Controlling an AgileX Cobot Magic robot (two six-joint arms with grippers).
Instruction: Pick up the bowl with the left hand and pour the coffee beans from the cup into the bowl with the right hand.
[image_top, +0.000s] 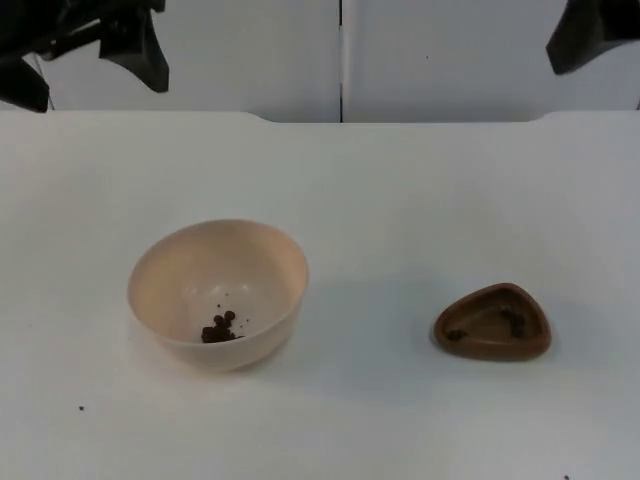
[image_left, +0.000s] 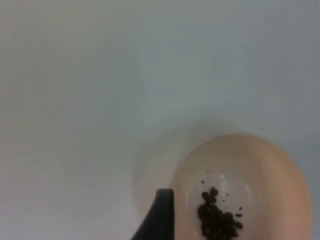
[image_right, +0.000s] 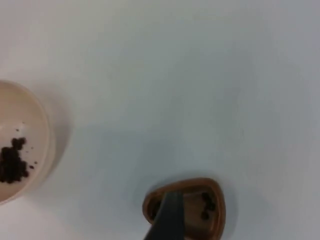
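Note:
A cream bowl (image_top: 218, 292) stands on the white table (image_top: 400, 200) left of centre, with a small heap of coffee beans (image_top: 219, 328) at its bottom. The bowl (image_left: 240, 187) and its beans (image_left: 216, 219) lie close under the left wrist camera. A brown three-cornered cup (image_top: 493, 321) sits to the right, upright, with a few beans inside. The cup (image_right: 185, 207) lies below the right wrist camera, with the bowl (image_right: 22, 142) off to one side. My left gripper (image_top: 140, 55) and right gripper (image_top: 590, 35) move high at the back corners, far from both objects.
A single stray bean (image_top: 81, 407) lies on the table in front of the bowl. The grey partition wall (image_top: 340, 55) closes the back of the table. Open table surface lies between the bowl and the cup.

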